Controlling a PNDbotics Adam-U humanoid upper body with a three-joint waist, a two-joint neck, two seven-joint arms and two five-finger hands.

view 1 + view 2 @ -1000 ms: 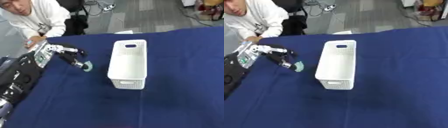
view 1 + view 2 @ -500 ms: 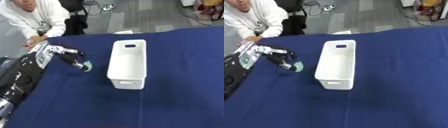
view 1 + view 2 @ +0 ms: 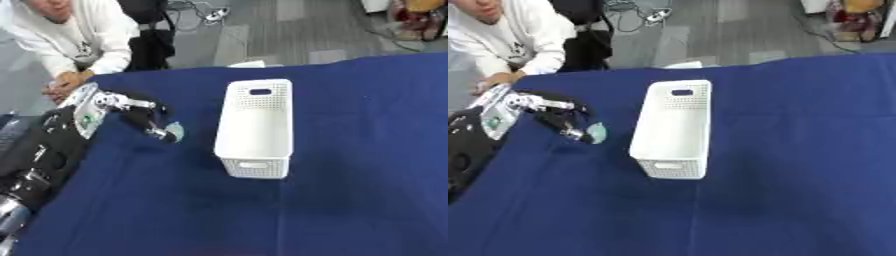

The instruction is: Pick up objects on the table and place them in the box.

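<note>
Currently the left hand [image 3: 140, 116] reaches in from the left side of the blue table [image 3: 350, 150], fingers open beside a small pale teal object [image 3: 174, 132] that shows just below and to the right of the fingertips. The object does not appear to be pinched between thumb and fingers; whether it rests on the cloth or is raised off it cannot be told from either view. It reads as a rounded, flattish piece, light green-blue with a paler edge; no further detail can be made out.

The white box [image 3: 255, 127] stands upright near the middle of the table, long axis running away from the robot, open top facing up, walls perforated, with a handle slot at the far end. It sits near the hand, to its right, so the carry to the opening is judged short. The box interior looks empty from here.

The grasp from above likely suits a low object and leaves the hand free to travel over the box rim for release. The right hand is not visible.
</note>
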